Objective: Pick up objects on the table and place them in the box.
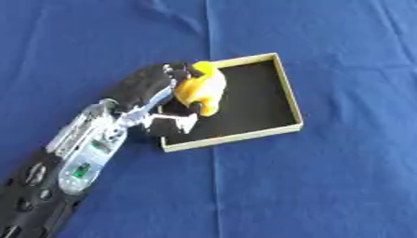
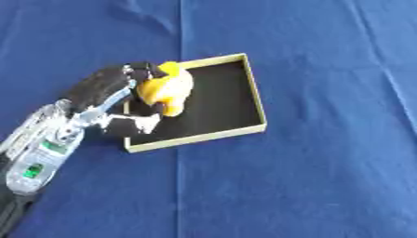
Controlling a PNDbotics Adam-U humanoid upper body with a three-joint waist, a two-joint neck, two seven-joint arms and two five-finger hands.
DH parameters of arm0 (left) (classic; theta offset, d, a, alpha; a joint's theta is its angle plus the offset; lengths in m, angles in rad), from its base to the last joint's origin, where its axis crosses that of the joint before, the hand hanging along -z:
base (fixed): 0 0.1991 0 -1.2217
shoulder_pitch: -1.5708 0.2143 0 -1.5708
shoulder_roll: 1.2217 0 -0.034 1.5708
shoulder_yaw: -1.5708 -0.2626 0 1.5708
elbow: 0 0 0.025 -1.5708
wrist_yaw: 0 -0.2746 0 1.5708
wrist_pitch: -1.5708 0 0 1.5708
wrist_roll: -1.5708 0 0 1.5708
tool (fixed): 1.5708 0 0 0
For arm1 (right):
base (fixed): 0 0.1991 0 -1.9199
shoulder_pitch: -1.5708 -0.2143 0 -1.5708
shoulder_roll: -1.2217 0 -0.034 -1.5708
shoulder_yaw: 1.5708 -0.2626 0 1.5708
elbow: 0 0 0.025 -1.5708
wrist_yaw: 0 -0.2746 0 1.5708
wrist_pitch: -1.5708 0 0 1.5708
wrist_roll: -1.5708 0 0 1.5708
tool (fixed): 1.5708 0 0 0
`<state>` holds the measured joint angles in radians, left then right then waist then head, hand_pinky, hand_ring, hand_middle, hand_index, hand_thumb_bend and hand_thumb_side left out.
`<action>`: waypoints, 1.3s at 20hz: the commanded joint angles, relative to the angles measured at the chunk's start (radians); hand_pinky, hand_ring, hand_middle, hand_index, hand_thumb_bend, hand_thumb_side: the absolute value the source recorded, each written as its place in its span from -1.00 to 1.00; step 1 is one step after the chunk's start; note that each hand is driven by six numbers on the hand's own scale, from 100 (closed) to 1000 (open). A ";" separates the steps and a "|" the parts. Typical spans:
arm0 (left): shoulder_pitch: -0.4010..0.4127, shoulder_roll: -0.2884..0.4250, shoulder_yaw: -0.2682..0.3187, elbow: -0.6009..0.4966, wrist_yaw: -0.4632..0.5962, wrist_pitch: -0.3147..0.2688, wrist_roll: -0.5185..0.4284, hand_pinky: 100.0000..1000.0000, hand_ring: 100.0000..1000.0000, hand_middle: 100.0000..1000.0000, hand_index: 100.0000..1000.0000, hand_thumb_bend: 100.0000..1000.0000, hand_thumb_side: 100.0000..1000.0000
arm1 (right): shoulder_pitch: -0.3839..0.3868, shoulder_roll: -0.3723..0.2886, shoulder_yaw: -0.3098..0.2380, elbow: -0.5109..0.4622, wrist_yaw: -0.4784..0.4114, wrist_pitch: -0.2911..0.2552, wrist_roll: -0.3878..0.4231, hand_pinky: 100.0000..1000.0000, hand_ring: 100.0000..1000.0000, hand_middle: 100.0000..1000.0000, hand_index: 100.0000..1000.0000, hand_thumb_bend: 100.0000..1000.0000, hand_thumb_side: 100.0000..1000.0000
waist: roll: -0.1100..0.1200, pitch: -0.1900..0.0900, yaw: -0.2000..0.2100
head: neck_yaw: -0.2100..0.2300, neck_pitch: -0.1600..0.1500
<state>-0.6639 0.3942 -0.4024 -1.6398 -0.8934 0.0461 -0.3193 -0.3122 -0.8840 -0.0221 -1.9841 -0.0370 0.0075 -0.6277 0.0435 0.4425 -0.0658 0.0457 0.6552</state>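
Note:
My left hand (image 1: pixel 151 90) reaches in from the lower left and is shut on a yellow and orange rounded object (image 1: pixel 202 88), fingers and thumb curled round it. It holds the object over the left part of the shallow box (image 1: pixel 281 79), which has a tan rim and a black floor. The hand's thumb (image 1: pixel 175 123) hangs over the box's left wall. I cannot tell whether the object touches the box floor. My right hand shows in neither view.
A blue cloth (image 1: pixel 326 186) covers the whole table, with a crease (image 1: pixel 210 28) running from the far edge down toward the box. Nothing else lies on the cloth.

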 commanded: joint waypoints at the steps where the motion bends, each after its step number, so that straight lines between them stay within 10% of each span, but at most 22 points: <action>1: -0.002 0.002 -0.012 0.010 -0.036 -0.021 -0.038 0.85 0.83 0.71 0.99 -0.64 0.28 | -0.008 -0.021 -0.004 -0.016 0.007 0.002 0.003 0.55 0.75 0.39 0.53 -1.00 0.60 | -0.005 -0.018 -0.002 | 0.004 -0.014; 7: 0.000 0.002 0.000 -0.003 -0.131 -0.009 -0.023 0.91 0.96 0.76 1.00 -0.24 1.00 | -0.004 -0.020 0.000 -0.016 0.008 0.006 0.006 0.55 0.75 0.39 0.53 -1.00 0.60 | -0.005 -0.019 -0.001 | 0.003 -0.018; 17: 0.018 0.031 0.025 -0.152 -0.152 0.033 0.046 0.88 0.95 0.74 1.00 -0.45 0.74 | 0.006 -0.022 0.001 -0.016 0.013 0.010 0.005 0.55 0.75 0.39 0.53 -1.00 0.61 | -0.001 -0.016 0.006 | -0.003 -0.018; 26: -0.005 0.078 0.165 -0.358 -0.029 0.077 0.051 0.87 0.93 0.73 0.95 -0.18 0.80 | 0.013 -0.024 -0.002 -0.016 0.014 0.010 -0.001 0.55 0.76 0.39 0.53 -1.00 0.60 | 0.001 -0.018 0.021 | -0.031 -0.006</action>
<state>-0.6526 0.4471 -0.2634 -1.9703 -0.9422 0.1196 -0.2740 -0.2970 -0.8838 -0.0114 -1.9841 -0.0312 0.0177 -0.6259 0.0475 0.4467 -0.0449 0.0194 0.6500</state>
